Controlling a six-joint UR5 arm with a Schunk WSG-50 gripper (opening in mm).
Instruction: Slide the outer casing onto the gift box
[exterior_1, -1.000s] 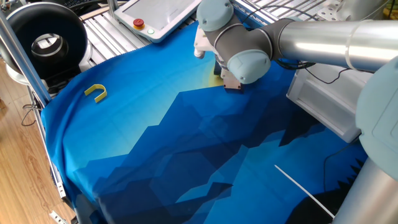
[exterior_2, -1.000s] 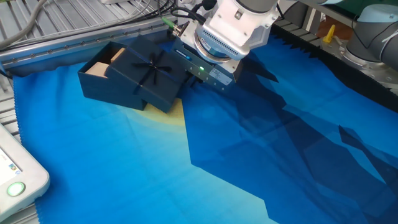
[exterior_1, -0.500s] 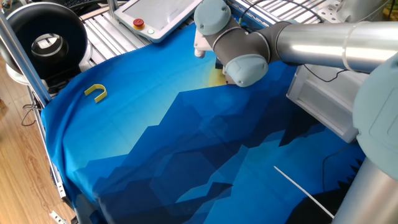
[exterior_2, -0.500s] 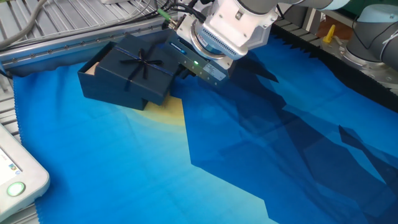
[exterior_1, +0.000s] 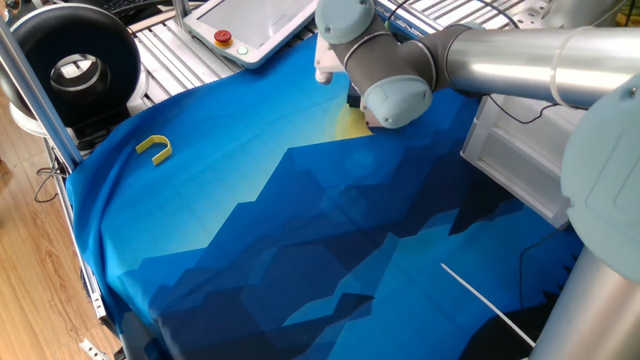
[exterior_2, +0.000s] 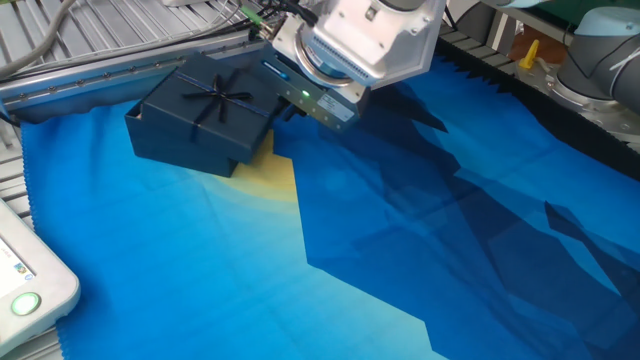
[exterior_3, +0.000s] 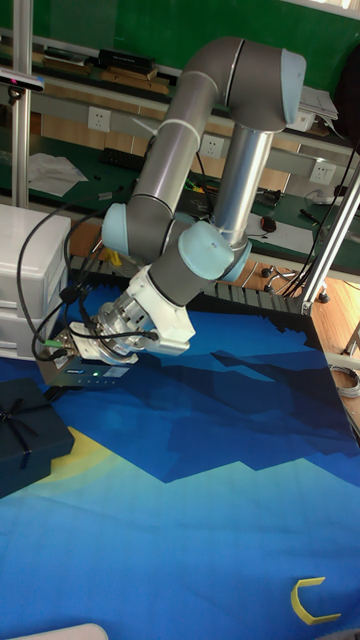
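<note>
The outer casing (exterior_2: 205, 100), a flat navy sleeve with a thin ribbon cross and bow, lies at the far left of the blue cloth; one corner of it shows in the tall view (exterior_3: 25, 440). It covers the gift box (exterior_2: 215, 165) almost fully: only a low dark wall shows at the front, and no tan inside is visible. My gripper (exterior_2: 283, 108) sits against the casing's right edge, and its fingers are hidden under its own body. The tall view shows the gripper (exterior_3: 52, 392) just above the casing's corner. In one fixed view the arm (exterior_1: 390, 75) hides both.
A small yellow U-shaped piece (exterior_1: 153, 149) lies far off on the cloth. A white plastic bin (exterior_1: 520, 160) stands beside the arm. A white control tablet (exterior_1: 255, 25) and a metal rail (exterior_2: 110, 75) border the cloth near the box.
The casing has slid left over the gift box, and the tan inside that showed at the left end is now covered. My gripper moved left with it.
</note>
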